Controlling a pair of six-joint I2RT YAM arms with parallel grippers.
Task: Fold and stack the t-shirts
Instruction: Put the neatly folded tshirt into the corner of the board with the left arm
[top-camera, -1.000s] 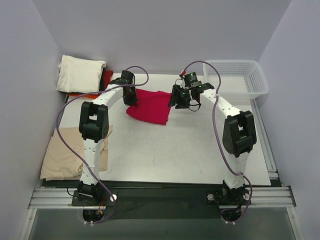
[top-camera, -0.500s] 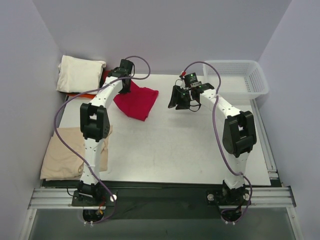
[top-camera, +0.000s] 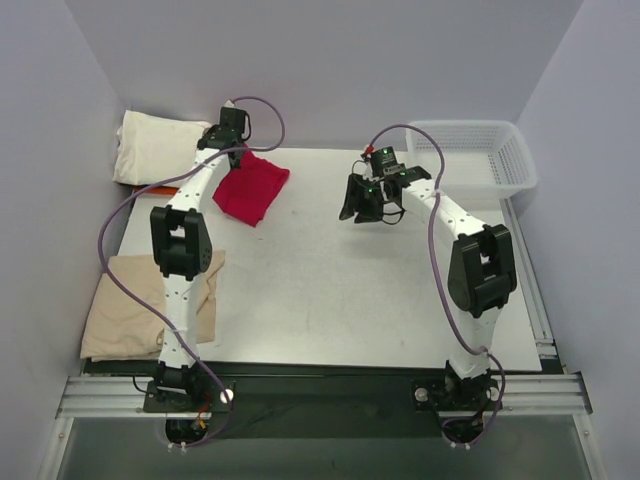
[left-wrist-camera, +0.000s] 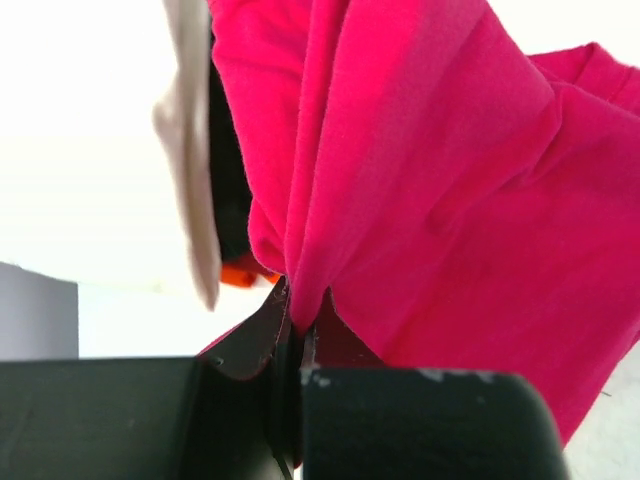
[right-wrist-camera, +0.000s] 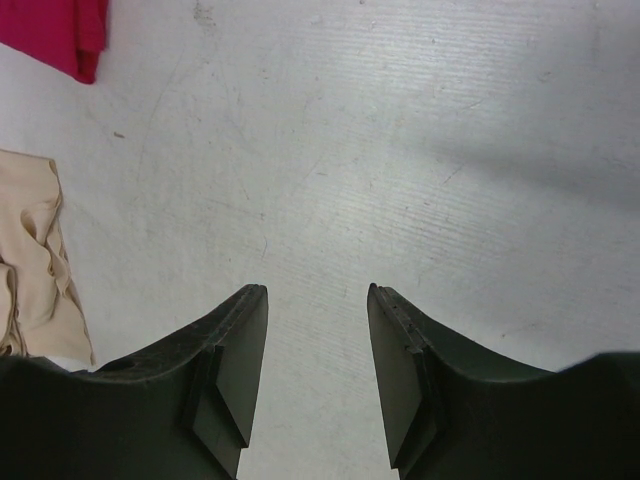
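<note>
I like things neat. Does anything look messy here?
Yes. The tan shirt lies rumpled, spilling past the table's left edge. The red shirt is bunched up, pinched in the left pincer, not flat.

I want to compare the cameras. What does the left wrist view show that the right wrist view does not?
Only the left wrist: the left hand shut on a fold of the crimson-red t-shirt. Only the right wrist: the right hand, open above the table, and a tan-beige t-shirt at the left edge. Both: the crimson-red t-shirt and the table.
</note>
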